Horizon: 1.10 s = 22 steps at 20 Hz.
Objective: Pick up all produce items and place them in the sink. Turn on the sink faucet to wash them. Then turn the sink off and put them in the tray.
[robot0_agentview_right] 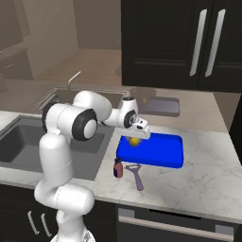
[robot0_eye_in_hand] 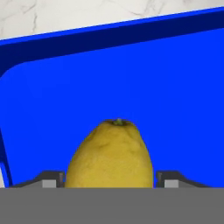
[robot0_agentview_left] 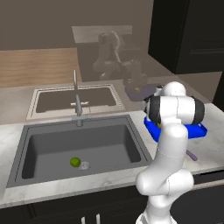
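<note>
Left base view: the lime (robot0_agentview_left: 75, 162) lies in the sink (robot0_agentview_left: 39, 148) beside the drain, below the faucet (robot0_agentview_left: 77, 99). Right base view: the claw (robot0_agentview_right: 135, 137) hangs over the blue tray (robot0_agentview_right: 160, 153) on the counter (robot0_agentview_right: 198, 184). Hand view: the lemon (robot0_eye_in_hand: 110, 155) sits between the 2 fingers, but I cannot tell whether they press it or have let go.

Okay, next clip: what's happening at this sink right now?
The white arm has its end effector over the blue tray, with the yellow lemon between its fingers, just above the tray floor. Whether the grip is released yet cannot be told. The green lime lies in the sink beside the drain, so it has yet to go to the tray. No water shows at the faucet. A purple utensil lies on the counter in front of the tray.
</note>
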### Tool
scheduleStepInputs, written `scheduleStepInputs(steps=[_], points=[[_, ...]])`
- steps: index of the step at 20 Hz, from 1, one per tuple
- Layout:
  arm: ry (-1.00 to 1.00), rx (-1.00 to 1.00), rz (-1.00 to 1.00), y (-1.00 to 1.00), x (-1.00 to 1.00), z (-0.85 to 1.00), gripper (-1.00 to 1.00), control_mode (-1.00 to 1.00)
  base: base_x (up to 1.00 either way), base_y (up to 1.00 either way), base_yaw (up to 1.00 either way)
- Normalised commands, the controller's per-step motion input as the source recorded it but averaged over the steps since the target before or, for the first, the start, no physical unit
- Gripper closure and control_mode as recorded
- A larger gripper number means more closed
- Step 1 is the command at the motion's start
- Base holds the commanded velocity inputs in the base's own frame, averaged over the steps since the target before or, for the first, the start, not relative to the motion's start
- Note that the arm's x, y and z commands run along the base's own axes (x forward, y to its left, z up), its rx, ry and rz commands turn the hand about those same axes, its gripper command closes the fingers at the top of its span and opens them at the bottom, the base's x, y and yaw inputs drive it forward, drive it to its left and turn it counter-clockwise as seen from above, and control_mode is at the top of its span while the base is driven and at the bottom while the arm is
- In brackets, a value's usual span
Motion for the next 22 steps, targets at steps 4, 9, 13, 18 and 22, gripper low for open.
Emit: scheduleStepInputs(steps=[4,9,13,18,22], points=[[0.00,0.00,0.00,-0.01,-0.10,0.04,-1.00,-1.00,0.00,0.00,0.00],[-0.04,0.00,0.00,0.00,-0.19,0.35,-1.00,-1.00,0.00,0.00,0.00],[-0.11,0.00,0.00,0.15,-0.51,0.78,-1.00,-1.00,0.00,0.00,0.00],[-0.09,0.00,0.00,0.36,-0.37,0.63,-1.00,-1.00,0.00,0.00,0.00],[-0.03,0.00,0.00,0.58,-0.30,0.44,-1.00,-1.00,0.00,0.00,0.00]])
